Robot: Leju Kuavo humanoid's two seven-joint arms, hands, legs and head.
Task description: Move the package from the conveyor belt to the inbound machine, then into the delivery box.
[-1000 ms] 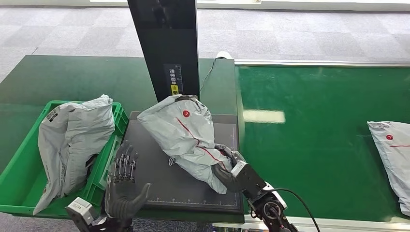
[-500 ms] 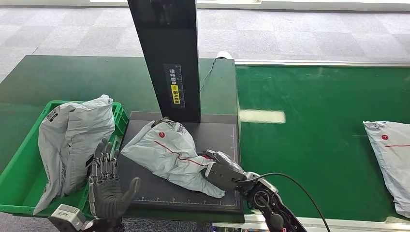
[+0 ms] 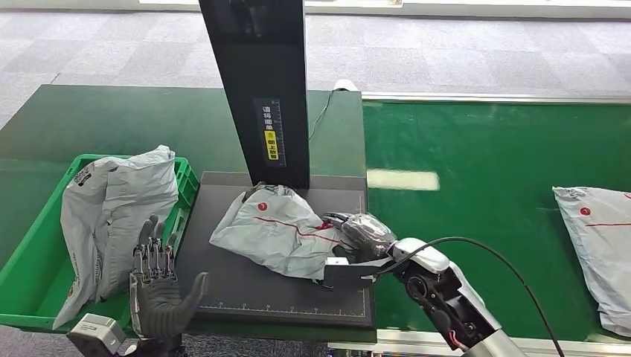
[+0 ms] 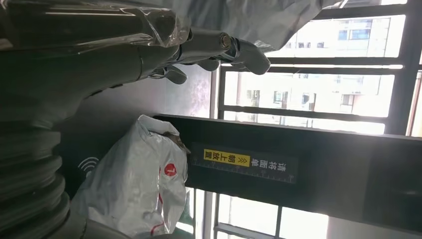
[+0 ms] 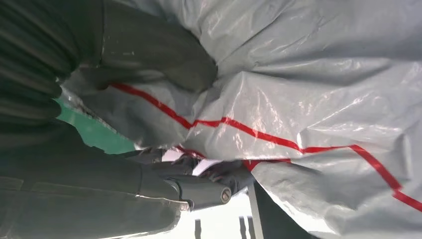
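Taking the black scanner post [image 3: 260, 89] of the inbound machine as the landmark: far to its left sits the green delivery box [image 3: 30, 275], with one grey mailer bag [image 3: 108, 216] already inside. Between the box and the post, low down, the left hand [image 3: 160, 286] hovers with its fingers spread apart, holding nothing.

Just in front of the post the package [image 3: 279, 230], a grey mailer with a red line, lies on the dark scan plate [image 3: 245, 290]. Its long axis runs from the foot of the post out toward the right. At that right end the right hand [image 3: 364, 236] grips the bag, thumb pressing into the plastic — the right wrist view shows this closely.

For the move into the box the package lies to the right of the left hand, and the box is on the far side from the right hand; I judge the left hand is nearer to the box.

Far right of the post, on the conveyor belt [image 3: 484, 186], another mailer [image 3: 595, 245] is cut off by the picture edge. The fingers under the package are mostly hidden.
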